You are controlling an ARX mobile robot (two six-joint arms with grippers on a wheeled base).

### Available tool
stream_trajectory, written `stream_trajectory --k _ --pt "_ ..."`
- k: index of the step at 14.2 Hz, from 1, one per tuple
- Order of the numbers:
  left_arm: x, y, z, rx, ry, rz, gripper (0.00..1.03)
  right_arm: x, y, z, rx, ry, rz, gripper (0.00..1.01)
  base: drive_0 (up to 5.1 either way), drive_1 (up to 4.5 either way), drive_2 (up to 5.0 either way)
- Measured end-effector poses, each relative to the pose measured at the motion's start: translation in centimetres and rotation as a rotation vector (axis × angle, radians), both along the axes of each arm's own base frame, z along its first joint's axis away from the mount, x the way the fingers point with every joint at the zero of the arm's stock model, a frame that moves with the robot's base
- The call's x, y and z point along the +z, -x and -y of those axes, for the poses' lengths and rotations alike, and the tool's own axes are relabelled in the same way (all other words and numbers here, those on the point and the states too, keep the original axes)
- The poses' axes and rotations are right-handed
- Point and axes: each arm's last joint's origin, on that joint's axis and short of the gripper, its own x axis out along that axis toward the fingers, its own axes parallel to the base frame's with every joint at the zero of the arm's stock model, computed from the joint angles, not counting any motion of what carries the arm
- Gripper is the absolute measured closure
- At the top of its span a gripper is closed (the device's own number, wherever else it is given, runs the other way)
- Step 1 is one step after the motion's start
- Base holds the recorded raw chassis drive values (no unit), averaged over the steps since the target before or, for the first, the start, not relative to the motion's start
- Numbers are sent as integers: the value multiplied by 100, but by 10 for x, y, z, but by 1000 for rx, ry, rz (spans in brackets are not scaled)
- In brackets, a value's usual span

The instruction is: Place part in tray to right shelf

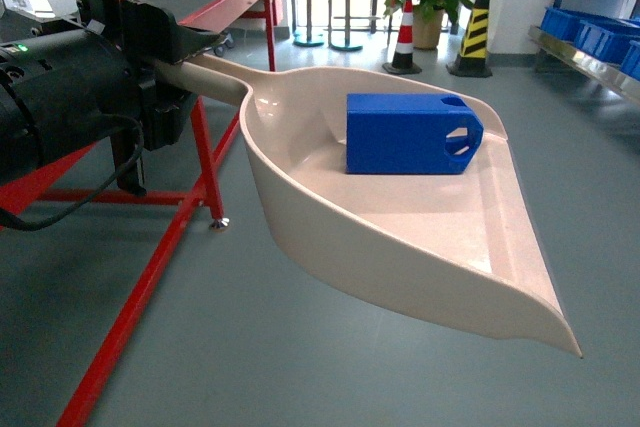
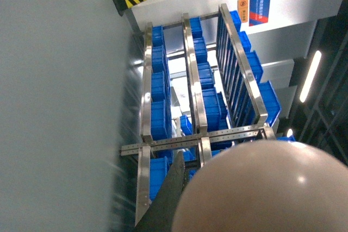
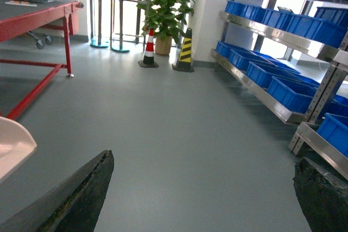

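The left gripper (image 1: pixel 165 72) clamps the tray's (image 1: pixel 400 247) handle, keeping it level so the part (image 1: pixel 410 134) stays inside. The right gripper (image 3: pixel 201 188) hangs open, empty, facing along the open floor.

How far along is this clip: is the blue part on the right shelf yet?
Not yet. Done: the blue part lies in the beige tray. In hand: the left hand holds the tray by its handle, above the floor. Left: reaching the steel shelf with its blue crates and putting the part there. The right hand is open, empty.
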Motion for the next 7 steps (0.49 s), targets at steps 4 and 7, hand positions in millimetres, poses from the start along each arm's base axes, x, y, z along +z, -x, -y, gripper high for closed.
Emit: stream_trajectory --k 4,7 --pt "-1 0 0 -1 -2 -7 91 1 1 0 0 -2 8 3 5 412 -403" --pt "0 0 1 -6 -1 -3 91 1 0 0 0 -1 6 3 -1 407 -408"
